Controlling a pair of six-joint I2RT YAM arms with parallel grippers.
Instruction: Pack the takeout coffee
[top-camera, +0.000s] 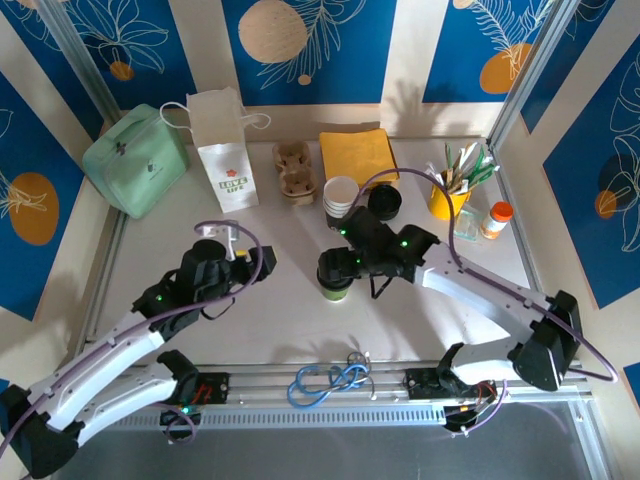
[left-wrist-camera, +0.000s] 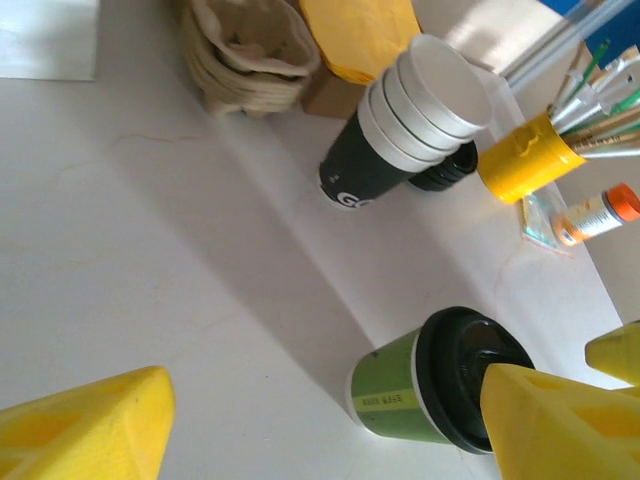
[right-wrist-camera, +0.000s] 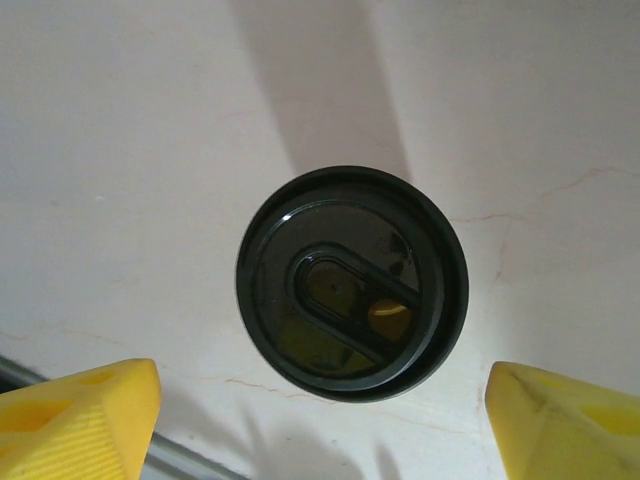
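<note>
Left gripper (left-wrist-camera: 325, 430): jaws spread wide, holding nothing. Green coffee cup (top-camera: 333, 287): upright on the table (top-camera: 160, 250) at centre, black lid (right-wrist-camera: 352, 297) on. Right gripper (right-wrist-camera: 320, 420): above the cup, jaws wide apart, clear of the lid.

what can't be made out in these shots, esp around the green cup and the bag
Green cup: contents hidden by its black lid, right wrist view; the right gripper covers most of it, top view.
Paper bag: inside hidden by its own walls, top view.
Orange-capped bottle: label too small and blurred, left wrist view.
Dark cup stack: print curves out of sight, left wrist view.
</note>
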